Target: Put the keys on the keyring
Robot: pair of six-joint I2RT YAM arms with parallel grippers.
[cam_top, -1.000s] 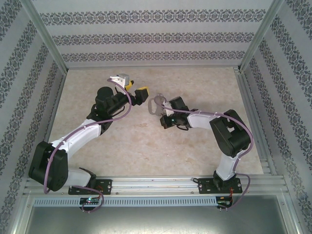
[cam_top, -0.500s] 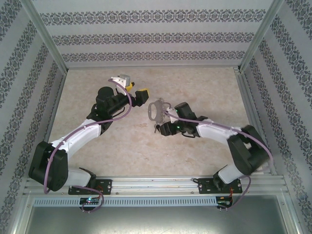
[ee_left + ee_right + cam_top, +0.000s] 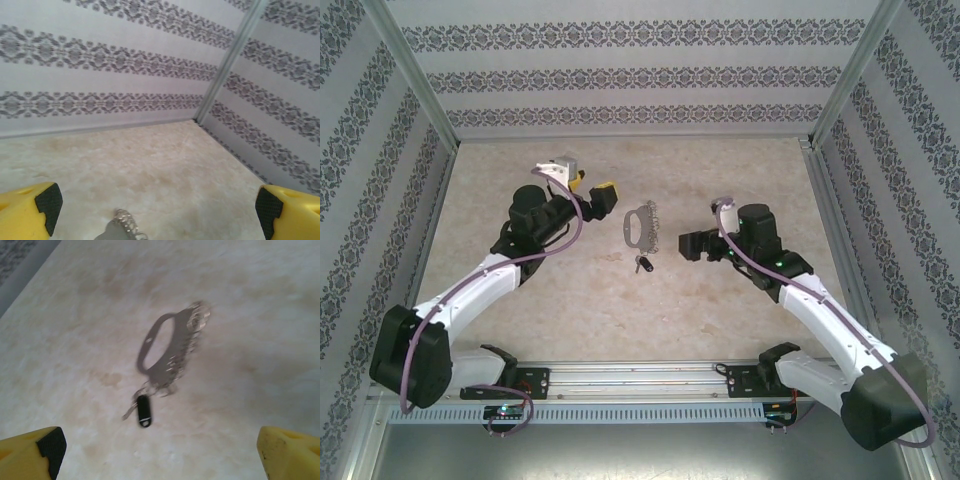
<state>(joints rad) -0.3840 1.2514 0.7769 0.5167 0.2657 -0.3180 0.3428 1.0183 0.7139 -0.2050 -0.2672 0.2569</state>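
The keyring (image 3: 638, 226), a grey oval loop with a jagged chain along one side, lies flat on the table (image 3: 570, 290) between the two arms. The keys (image 3: 643, 263), one small key with a black head, lie right at the loop's near end. In the right wrist view the keyring (image 3: 172, 360) and black key (image 3: 143, 411) lie ahead of my open right gripper (image 3: 160, 452), apart from it. My right gripper (image 3: 690, 245) sits to the right of them. My left gripper (image 3: 595, 187) is open and empty, left of the loop, with the keyring's chain end (image 3: 124, 222) between its fingers' line of view.
Patterned walls and metal frame posts (image 3: 835, 85) close in the table at the back and both sides. A rail (image 3: 640, 378) runs along the near edge by the arm bases. Bare marbled tabletop (image 3: 165, 165) stretches behind the keyring.
My right gripper opened and let go of the keys, which now lie on the table. The right arm pulled back to the right. The left arm shifted slightly left.
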